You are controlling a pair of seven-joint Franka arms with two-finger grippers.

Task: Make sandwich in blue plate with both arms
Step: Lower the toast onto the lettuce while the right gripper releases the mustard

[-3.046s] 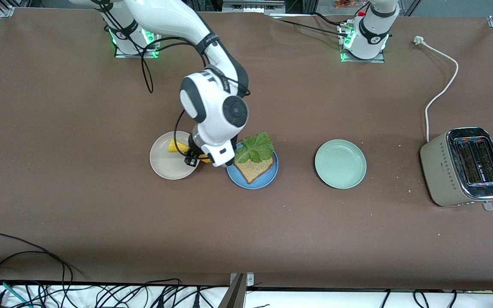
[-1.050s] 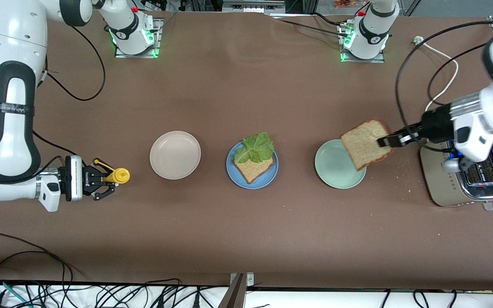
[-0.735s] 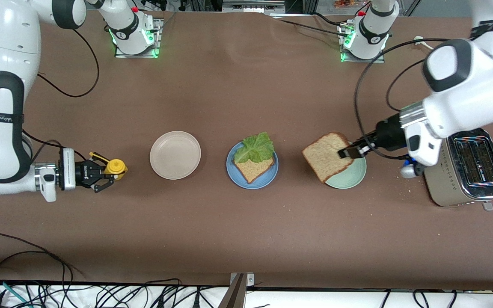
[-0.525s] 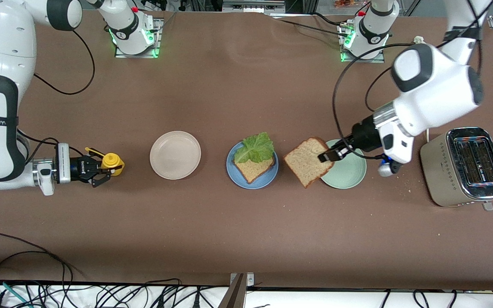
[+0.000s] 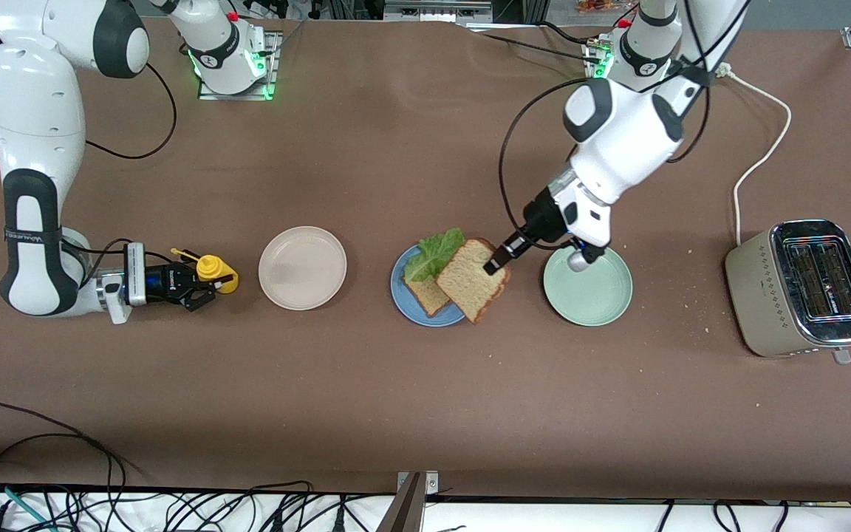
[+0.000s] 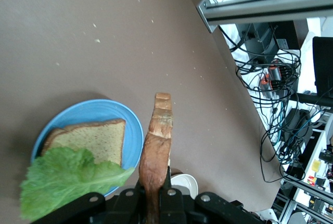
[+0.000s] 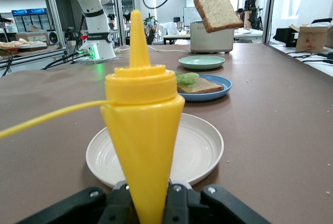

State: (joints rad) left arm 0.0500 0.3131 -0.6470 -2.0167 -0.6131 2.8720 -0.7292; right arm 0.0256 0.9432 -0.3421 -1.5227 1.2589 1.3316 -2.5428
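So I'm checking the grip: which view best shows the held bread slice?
The front view: the bread slice shows its whole face over the blue plate. The left wrist view shows it edge-on; the right wrist view shows it far off.

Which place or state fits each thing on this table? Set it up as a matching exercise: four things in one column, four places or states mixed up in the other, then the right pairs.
Things
1. top bread slice
2. yellow sauce bottle
3. lettuce leaf
4. pale green plate

Places or states
A. bare, between the blue plate and the toaster
B. held in the air over the blue plate by the left gripper
C. lying on the lower bread slice
D. held by the right gripper, beside the beige-white plate

Pairs: 1-B, 2-D, 3-C, 4-A
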